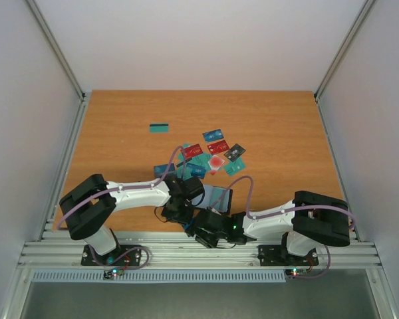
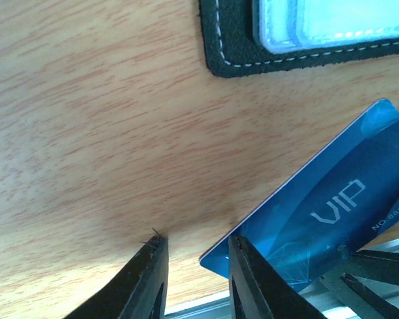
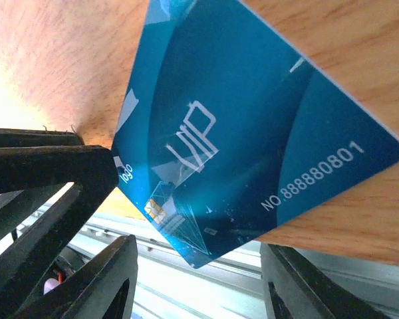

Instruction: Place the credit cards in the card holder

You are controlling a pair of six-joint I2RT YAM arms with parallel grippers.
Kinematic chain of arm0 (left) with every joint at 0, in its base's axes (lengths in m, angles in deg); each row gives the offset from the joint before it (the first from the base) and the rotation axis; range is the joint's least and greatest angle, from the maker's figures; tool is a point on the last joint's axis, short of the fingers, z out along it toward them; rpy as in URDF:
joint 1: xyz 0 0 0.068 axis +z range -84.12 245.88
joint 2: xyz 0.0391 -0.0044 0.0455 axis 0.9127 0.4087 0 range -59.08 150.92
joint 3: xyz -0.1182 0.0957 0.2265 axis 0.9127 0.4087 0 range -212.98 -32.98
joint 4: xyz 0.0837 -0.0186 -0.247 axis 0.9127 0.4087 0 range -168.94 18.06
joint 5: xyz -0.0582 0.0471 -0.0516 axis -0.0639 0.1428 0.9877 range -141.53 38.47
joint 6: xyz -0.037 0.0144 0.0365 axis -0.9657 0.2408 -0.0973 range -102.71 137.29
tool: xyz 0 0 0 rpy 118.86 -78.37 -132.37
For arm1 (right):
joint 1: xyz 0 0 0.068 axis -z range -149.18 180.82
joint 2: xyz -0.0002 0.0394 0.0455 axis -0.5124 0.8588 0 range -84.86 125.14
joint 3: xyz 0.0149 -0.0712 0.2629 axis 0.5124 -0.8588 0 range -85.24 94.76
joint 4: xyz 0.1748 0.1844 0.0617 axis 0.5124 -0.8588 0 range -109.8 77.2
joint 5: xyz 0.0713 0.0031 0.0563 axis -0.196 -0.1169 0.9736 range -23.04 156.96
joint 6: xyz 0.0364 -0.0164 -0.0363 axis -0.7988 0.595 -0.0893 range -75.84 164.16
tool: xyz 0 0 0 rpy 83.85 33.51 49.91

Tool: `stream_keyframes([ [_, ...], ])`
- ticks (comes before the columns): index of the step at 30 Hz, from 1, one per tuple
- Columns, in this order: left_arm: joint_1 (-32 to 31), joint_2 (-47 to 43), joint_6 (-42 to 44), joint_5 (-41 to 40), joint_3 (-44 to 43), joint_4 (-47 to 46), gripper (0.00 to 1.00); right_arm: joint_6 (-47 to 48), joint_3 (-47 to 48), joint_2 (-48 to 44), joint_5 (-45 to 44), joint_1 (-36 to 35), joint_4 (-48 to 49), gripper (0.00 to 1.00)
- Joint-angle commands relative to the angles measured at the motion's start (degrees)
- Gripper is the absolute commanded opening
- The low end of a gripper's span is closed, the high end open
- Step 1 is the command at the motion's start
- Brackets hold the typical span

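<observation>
The left claw point(image 2: 197, 247) is narrow, gripping nothing; the blue VIP card point(image 2: 332, 206) leans just outside 1 finger. The right claw point(image 3: 199, 247) brackets 1 corner, grip unclear. The card holder point(image 2: 233, 46) lies ahead of the left claw: secure the card before sliding in.

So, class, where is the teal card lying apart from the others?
In the top view the lone teal card lies on the table, farther back and left of the scattered card pile.
</observation>
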Motion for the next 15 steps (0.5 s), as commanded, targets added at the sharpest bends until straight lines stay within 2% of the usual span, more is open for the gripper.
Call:
stream_keyframes([
  [1,-0.4,2.8,1.4,4.0,3.6,-4.4,0.27,-2.2,-1.8,1.6,-1.7,-0.8,2.4,0.51],
  [9,-0.3,3.0,1.9,5.6,4.6,-5.2,0.27,-3.4,-2.7,4.1,-4.1,-0.6,7.9,0.44],
  [15,-0.4,3.4,1.6,7.1,6.3,-6.8,0.27,-3.5,-2.8,3.6,-4.4,-0.3,8.1,0.31],
])
